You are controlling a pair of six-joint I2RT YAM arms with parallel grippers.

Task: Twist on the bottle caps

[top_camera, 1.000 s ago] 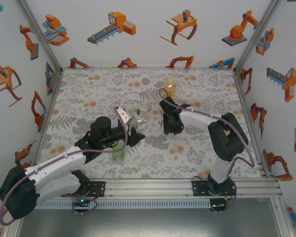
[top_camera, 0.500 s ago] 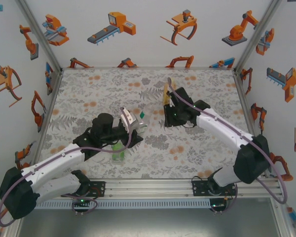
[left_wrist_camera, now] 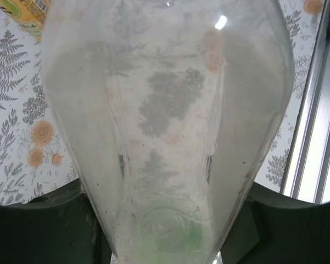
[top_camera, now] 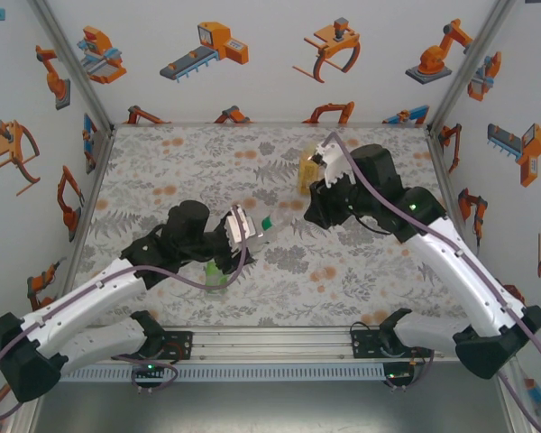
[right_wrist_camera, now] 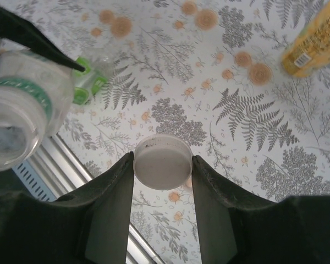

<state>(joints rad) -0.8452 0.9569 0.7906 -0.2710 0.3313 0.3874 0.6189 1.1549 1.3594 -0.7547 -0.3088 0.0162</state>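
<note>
My left gripper (top_camera: 250, 225) is shut on the clear bottle (top_camera: 257, 223), which lies tilted above the table with its green-ringed neck toward the right arm. In the left wrist view the clear bottle (left_wrist_camera: 165, 110) spans the space between the dark jaws. My right gripper (right_wrist_camera: 163, 165) is shut on a pale round bottle cap (right_wrist_camera: 163, 162), hanging above the table. The clear bottle's open mouth (right_wrist_camera: 14, 118) shows at the left of that view, apart from the cap. My right gripper (top_camera: 317, 209) hovers just right of the bottle's neck.
An amber bottle (top_camera: 308, 166) with a yellow label stands at the back, behind the right gripper; it is seen also as the amber bottle (right_wrist_camera: 313, 41). A green-tinted bottle (top_camera: 216, 275) stands under the left arm. The metal rail (top_camera: 343, 341) runs along the near edge.
The right arm has lifted and swung back with the cap. The left arm has kept the clear bottle nearly in place and tipped its neck toward the right gripper.
</note>
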